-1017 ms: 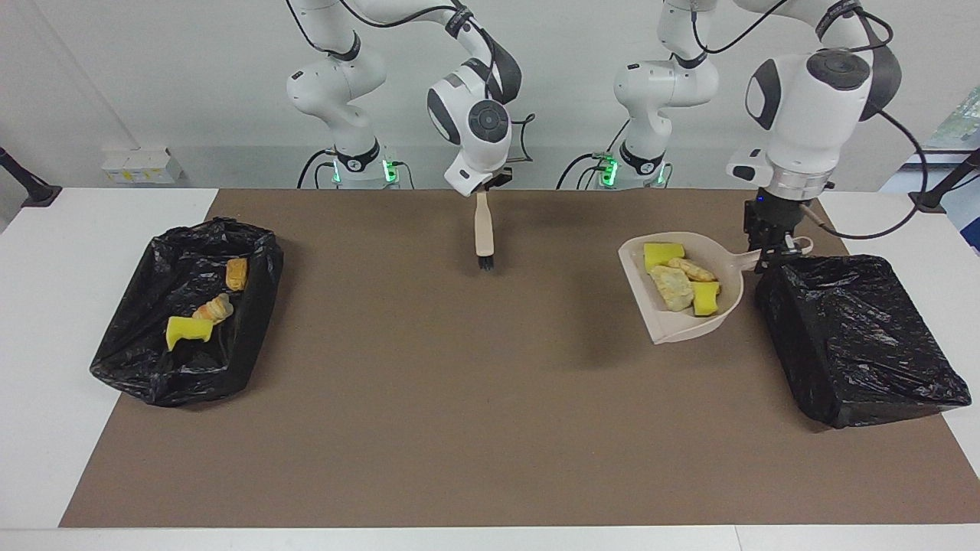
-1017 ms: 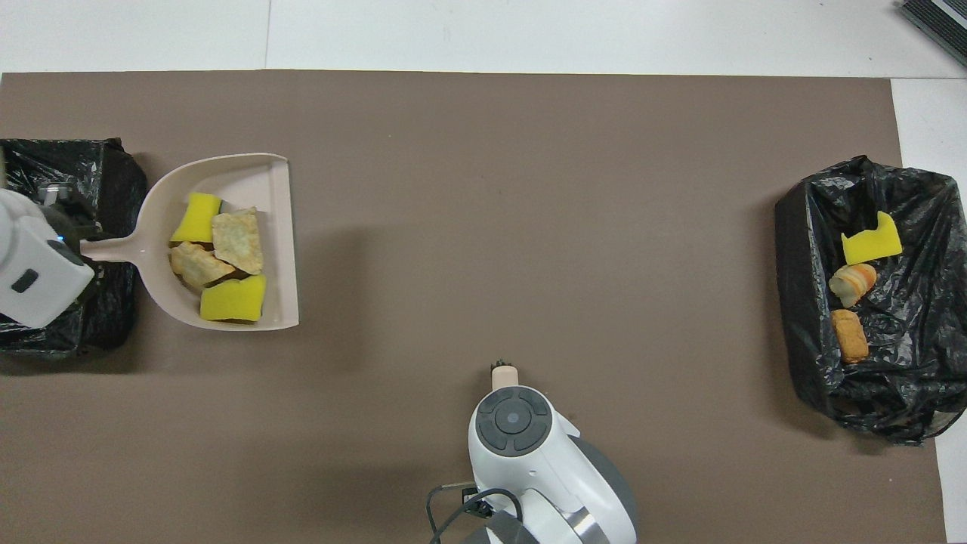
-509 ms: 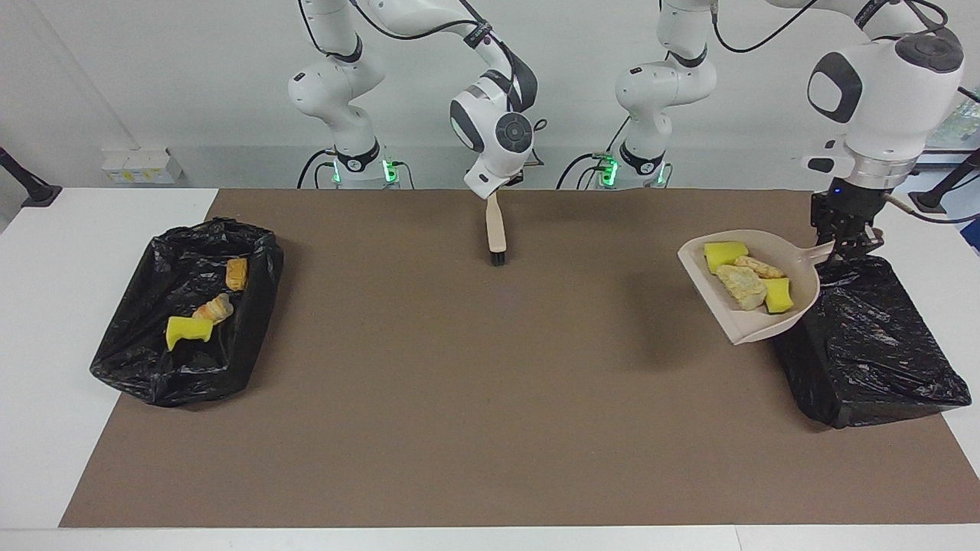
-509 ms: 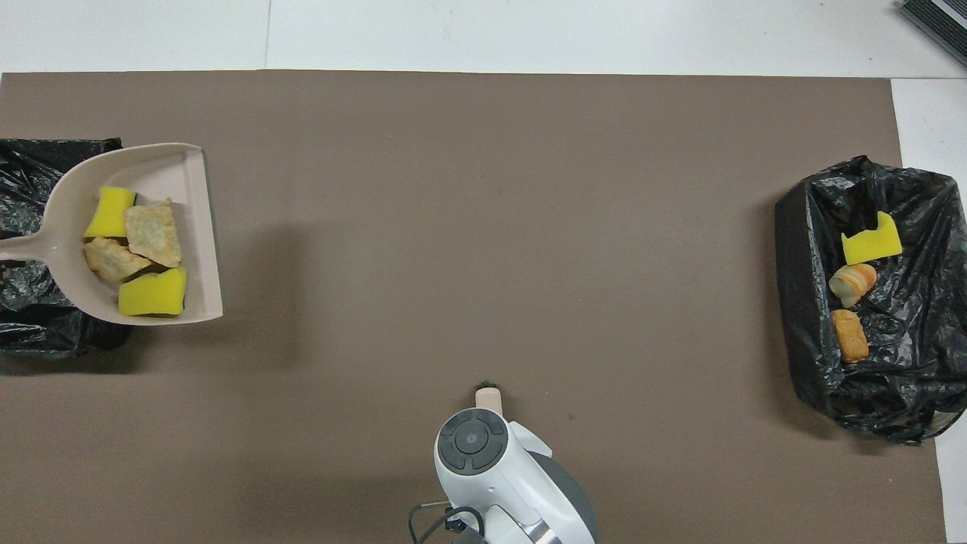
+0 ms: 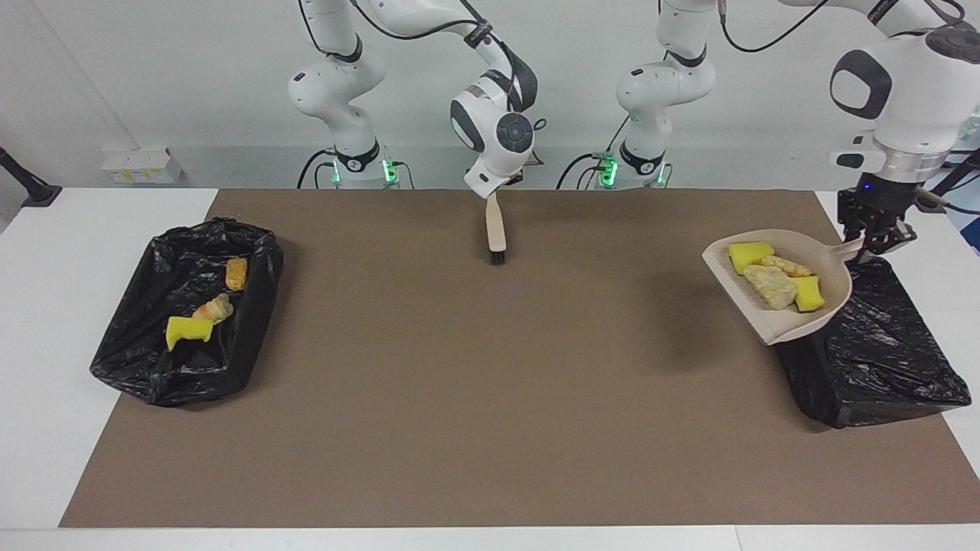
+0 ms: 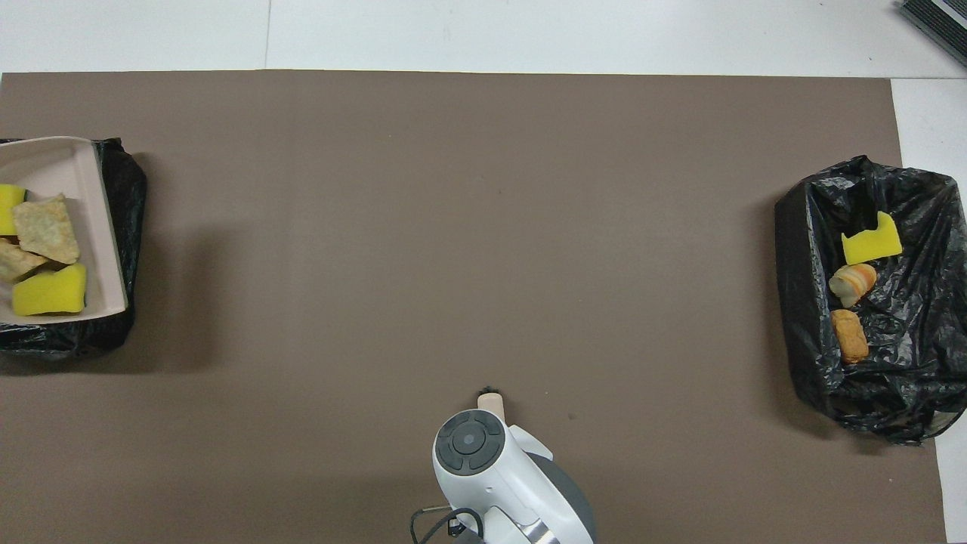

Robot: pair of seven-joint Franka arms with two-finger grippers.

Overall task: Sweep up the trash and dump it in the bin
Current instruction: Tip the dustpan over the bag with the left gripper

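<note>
Left claw [image 5: 875,237] w/ dustpan [image 5: 796,325] over bin [image 5: 880,360], brown mat [image 5: 490,367], white wall.

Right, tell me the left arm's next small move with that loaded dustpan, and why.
Probably carry it further out over the bin. The left gripper holds the dustpan by its handle, raised over the bin at the left arm's end, with four trash pieces inside. Lowering its open lip should then slide them in.

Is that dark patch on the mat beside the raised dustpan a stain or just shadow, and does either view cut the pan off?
Facing view: soft shadow under the lifted dustpan, whole pan visible. Overhead view: same shadow beside the bin; the pan runs off the frame edge.
</note>
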